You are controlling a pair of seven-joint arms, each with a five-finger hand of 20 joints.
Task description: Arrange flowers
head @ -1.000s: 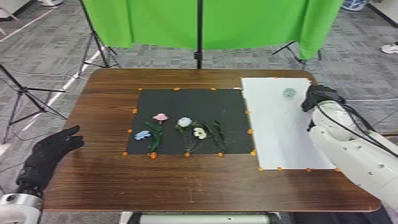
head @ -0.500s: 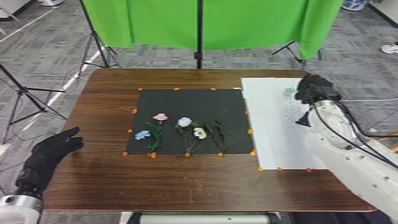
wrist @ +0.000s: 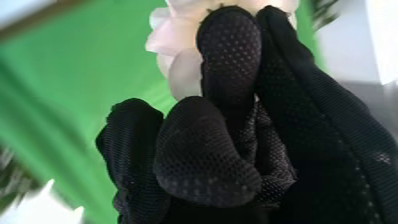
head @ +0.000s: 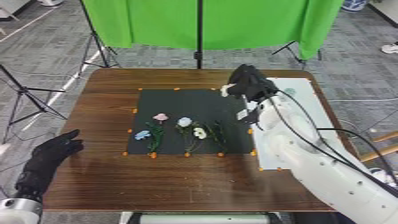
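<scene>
1. Right hand [head: 251, 86]: closed in a pinch on one pale, ruffled bloom [wrist: 182, 42]; held over the seam of black mat and white sheet, at the mat's far right corner.
2. Grip detail: petals stand out past the fingertips; the stem's lie is hard to make out, seemingly within the glove.
3. Left hand [head: 59, 149]: relaxed and empty, at the left side of the surface [head: 195, 187].
4. Flowers laid out, left of the right hand and nearer the robot: pink flower [head: 160, 117], blue flower [head: 142, 135], pale blue flower [head: 185, 121], cream flower [head: 200, 133]; dark greenery [head: 218, 136] beside the last.
5. Supports: black mat [head: 182, 102] beneath these; white sheet [head: 298, 91] to the hand's right.
6. Step, as judged: placing the held bloom on the mat.
7. Handling advised: keep the pinch light, petals uncrushed; turn the stem towards the robot; lower it flat, clear of the greenery; loosen fully, then lift straight off lest leaves snag.
</scene>
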